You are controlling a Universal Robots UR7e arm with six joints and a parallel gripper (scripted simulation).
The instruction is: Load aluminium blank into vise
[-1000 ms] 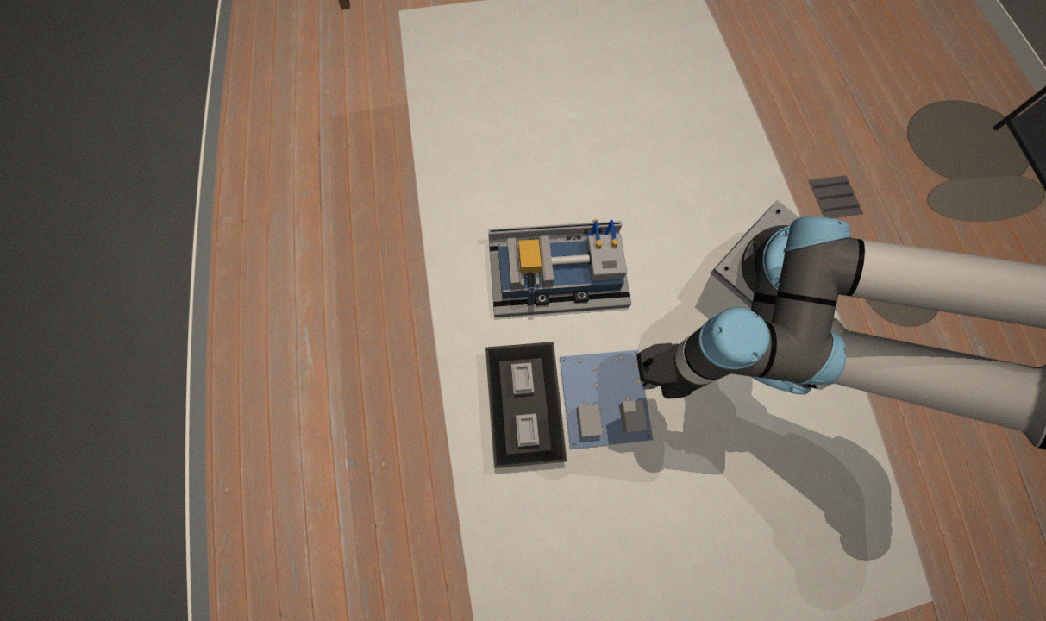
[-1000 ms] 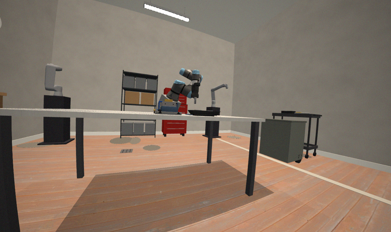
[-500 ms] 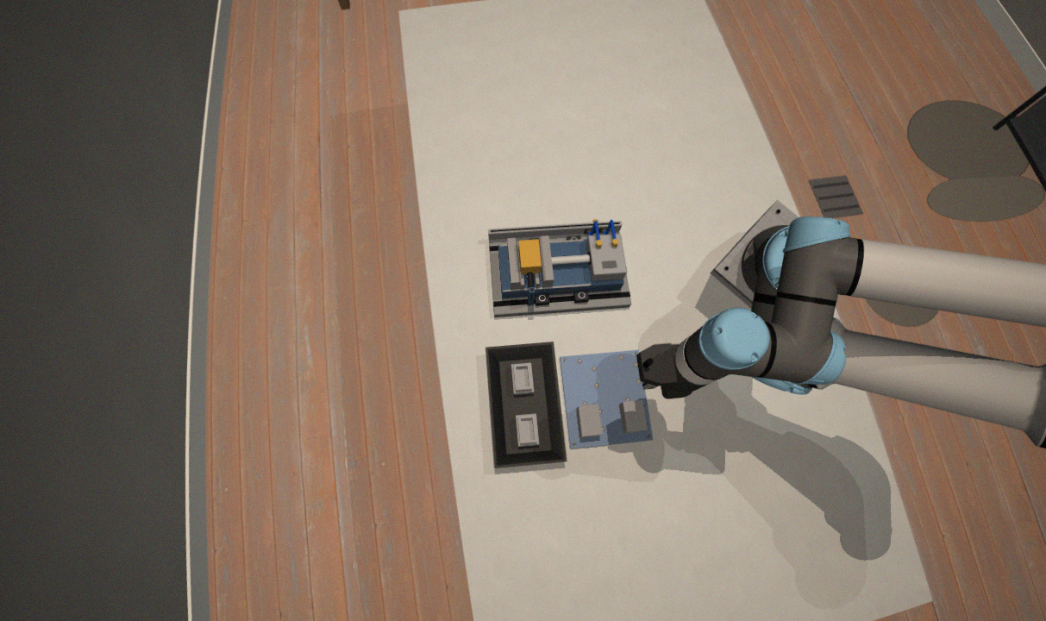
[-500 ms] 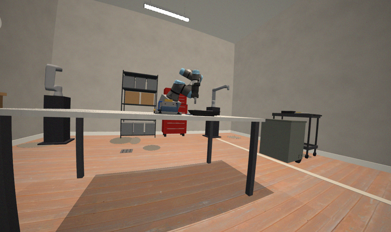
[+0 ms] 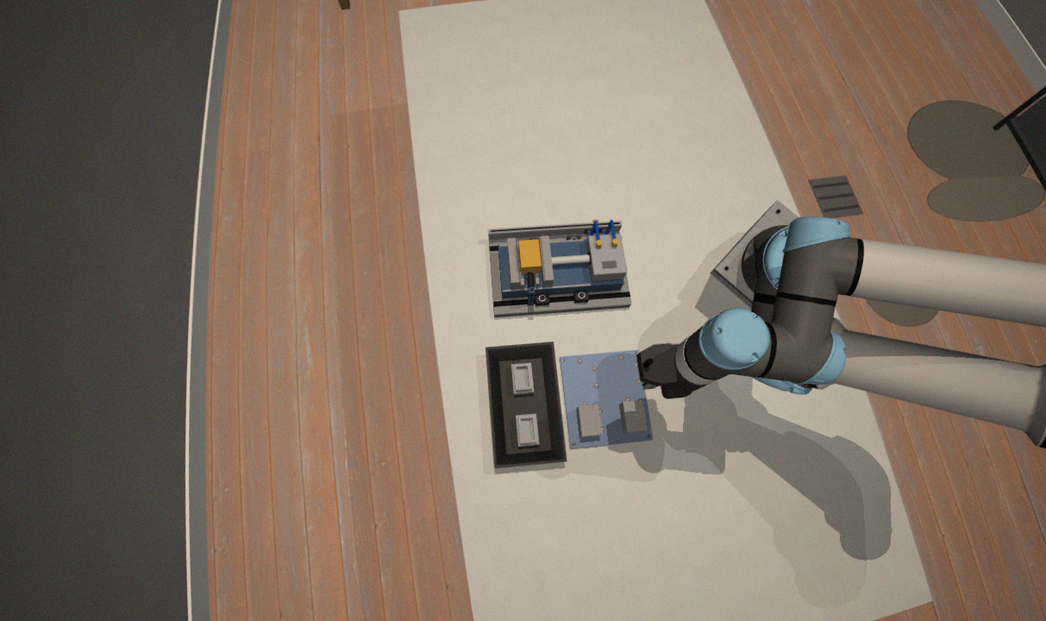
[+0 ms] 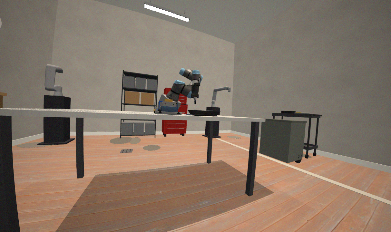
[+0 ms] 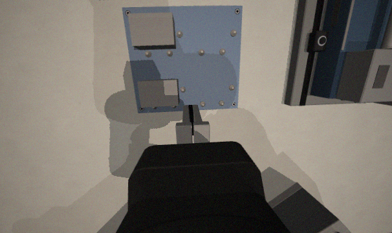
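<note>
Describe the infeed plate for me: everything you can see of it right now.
The infeed plate is a flat, square, blue plate lying on the pale mat beside the black outfeed tray. It has a small dark screw at each corner and rows of rounded metal pins. Two grey aluminium blanks rest on it along one side, the nearer one partly shaded; whether either sits on a pin cannot be told. The rest of the plate is bare. The gripper, shut and holding nothing, hangs above the plate's near edge.

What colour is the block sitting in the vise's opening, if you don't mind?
Yellow-orange, like brass; the block in the vise shows best in the top view.
</note>
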